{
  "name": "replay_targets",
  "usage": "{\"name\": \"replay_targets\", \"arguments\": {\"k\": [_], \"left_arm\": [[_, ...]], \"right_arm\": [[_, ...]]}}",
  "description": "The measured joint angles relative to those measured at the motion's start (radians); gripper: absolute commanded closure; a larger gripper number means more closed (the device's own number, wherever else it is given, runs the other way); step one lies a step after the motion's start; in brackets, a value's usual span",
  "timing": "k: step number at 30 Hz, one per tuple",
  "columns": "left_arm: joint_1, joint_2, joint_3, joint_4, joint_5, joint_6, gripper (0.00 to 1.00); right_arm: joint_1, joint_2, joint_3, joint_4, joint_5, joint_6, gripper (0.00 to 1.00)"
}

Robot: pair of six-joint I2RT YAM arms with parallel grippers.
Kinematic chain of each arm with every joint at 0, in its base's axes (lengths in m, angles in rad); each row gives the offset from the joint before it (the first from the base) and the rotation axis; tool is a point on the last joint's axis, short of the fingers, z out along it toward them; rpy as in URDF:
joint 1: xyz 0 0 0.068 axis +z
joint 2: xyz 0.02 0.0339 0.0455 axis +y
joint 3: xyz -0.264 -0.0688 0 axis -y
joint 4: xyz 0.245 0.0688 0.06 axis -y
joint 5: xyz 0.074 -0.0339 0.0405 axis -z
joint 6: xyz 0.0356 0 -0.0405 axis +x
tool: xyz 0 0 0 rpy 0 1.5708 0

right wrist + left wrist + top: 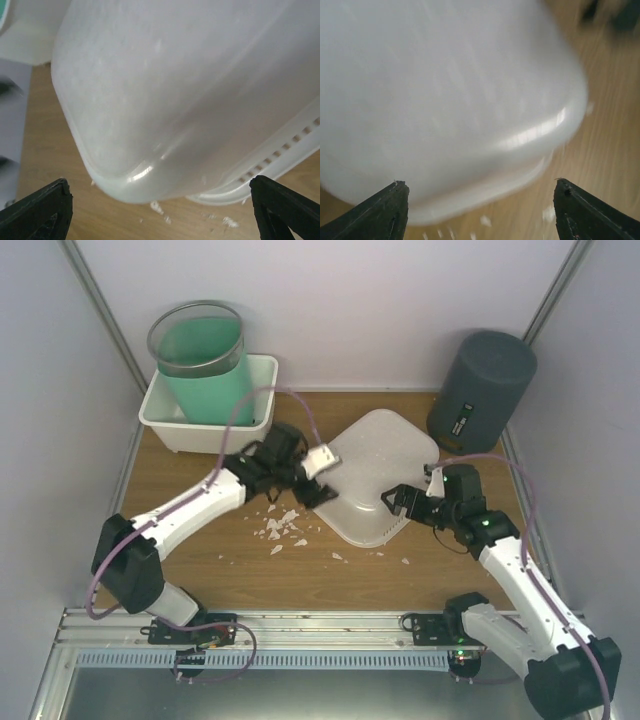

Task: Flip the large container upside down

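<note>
The large white container (375, 475) lies mid-table with its smooth bottom facing up and its rim down. My left gripper (318, 485) is open at its left edge, not gripping it. My right gripper (398, 502) is open at its near right edge, also empty. In the left wrist view the container (445, 90) fills the frame, blurred, above my open gripper (480, 184). In the right wrist view its rounded corner (175, 90) and slotted rim sit just beyond my open gripper (159, 181).
A white tub (165, 415) at the back left holds a green cylindrical bin (200, 360). A dark grey cylinder (482, 390) stands at the back right. White crumbs (280, 530) lie on the wood left of the container. Walls close in on both sides.
</note>
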Motion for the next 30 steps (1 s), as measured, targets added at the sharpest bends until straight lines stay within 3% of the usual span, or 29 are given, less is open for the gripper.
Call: {"name": "replay_targets", "arguments": {"k": [6, 14, 20, 30], "left_arm": [[-0.12, -0.017, -0.253, 0.015, -0.185, 0.138, 0.21], [-0.196, -0.069, -0.268, 0.136, -0.218, 0.219, 0.19], [-0.186, -0.01, -0.346, 0.26, -0.237, 0.269, 0.18], [-0.098, 0.148, -0.357, 0.395, -0.29, 0.297, 0.16]], "right_arm": [[-0.003, 0.077, 0.199, -0.034, 0.215, -0.08, 0.0], [-0.048, 0.488, 0.481, 0.034, 0.3, -0.299, 0.0], [-0.108, 0.7, 0.605, 0.042, 0.317, -0.427, 0.0], [-0.189, 0.737, 0.624, 0.034, 0.263, -0.482, 0.0]]}}
